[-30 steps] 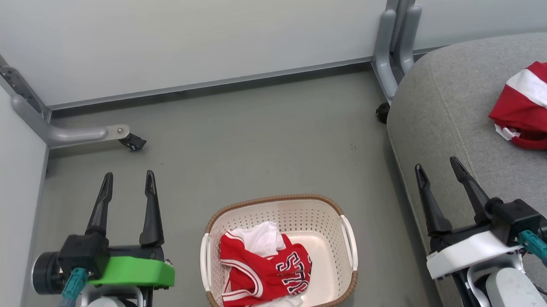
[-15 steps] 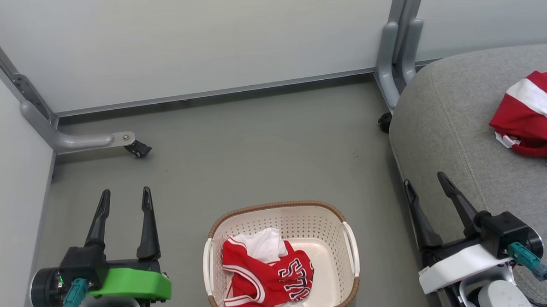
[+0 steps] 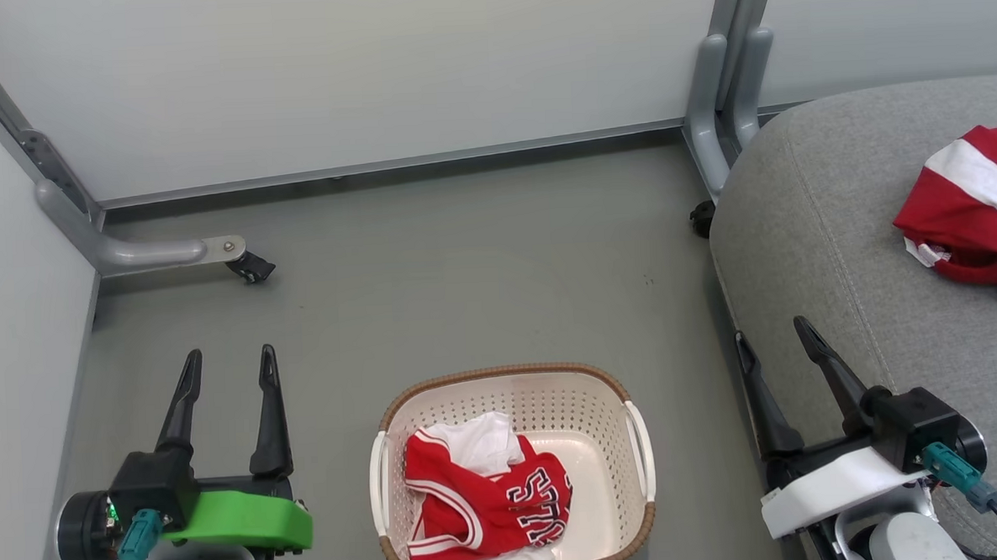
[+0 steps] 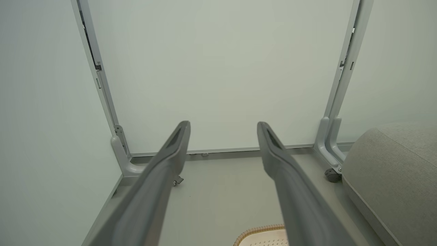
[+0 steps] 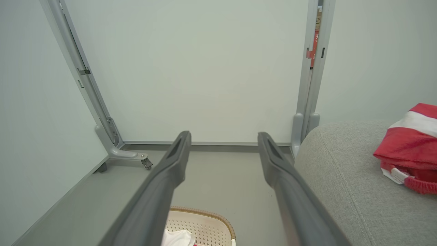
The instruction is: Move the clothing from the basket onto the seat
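Fingers [image 3: 272, 408] of left gripper [image 3: 230, 359] and right gripper [image 3: 768, 331] stand apart, empty, flanking the basket [image 3: 502, 371] on grey floor [image 3: 464, 256], partition legs [image 3: 152, 251] behind; crumpled red lettered jersey [image 3: 483, 499] lies inside, striped garment [image 3: 967, 209] on the seat [image 3: 816, 241]

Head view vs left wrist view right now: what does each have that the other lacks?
Head view: the jersey in the basket, the striped garment lying on the seat, the right tool, open. Left wrist view: the upper lengths of the posts between the wall panels. Both: the open left tool, part of the basket's rim, the seat's corner, the grey floor.
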You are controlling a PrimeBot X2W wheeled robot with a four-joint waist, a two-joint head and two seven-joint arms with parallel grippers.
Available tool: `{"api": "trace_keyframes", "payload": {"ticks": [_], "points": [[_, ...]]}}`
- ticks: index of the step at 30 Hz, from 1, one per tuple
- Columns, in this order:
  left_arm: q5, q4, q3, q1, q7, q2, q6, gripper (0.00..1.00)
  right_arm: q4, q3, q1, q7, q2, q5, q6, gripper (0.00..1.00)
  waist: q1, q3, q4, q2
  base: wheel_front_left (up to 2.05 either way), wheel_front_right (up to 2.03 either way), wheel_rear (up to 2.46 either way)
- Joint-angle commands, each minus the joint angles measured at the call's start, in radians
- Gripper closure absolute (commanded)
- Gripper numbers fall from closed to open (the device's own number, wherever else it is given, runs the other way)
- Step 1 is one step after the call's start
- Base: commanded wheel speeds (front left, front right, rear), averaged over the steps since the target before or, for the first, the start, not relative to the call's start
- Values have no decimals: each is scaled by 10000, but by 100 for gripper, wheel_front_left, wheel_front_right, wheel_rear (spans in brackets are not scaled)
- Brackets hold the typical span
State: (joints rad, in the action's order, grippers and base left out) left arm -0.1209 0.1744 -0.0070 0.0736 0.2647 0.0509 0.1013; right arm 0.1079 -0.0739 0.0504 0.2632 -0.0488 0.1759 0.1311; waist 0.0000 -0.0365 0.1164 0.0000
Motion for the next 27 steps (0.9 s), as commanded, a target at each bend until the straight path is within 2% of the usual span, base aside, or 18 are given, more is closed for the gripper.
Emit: {"api": "trace_keyframes", "payload": {"ticks": [1, 17, 27], "points": [[34, 31, 5, 52, -5, -6, 9, 0, 35, 11, -13, 24, -31, 28, -7, 0, 0, -2, 1, 0, 0, 0, 0], [197, 237, -261, 441, -7, 0, 120, 0, 3, -101, 238, 24, -31, 73, -7, 0, 0, -267, -160, 0, 0, 0, 0], [423, 1282, -1123, 1732, -6, 464, 283, 0, -245, -164, 803, 24, -31, -18, -7, 0, 0, -1130, -921, 0, 0, 0, 0]]}}
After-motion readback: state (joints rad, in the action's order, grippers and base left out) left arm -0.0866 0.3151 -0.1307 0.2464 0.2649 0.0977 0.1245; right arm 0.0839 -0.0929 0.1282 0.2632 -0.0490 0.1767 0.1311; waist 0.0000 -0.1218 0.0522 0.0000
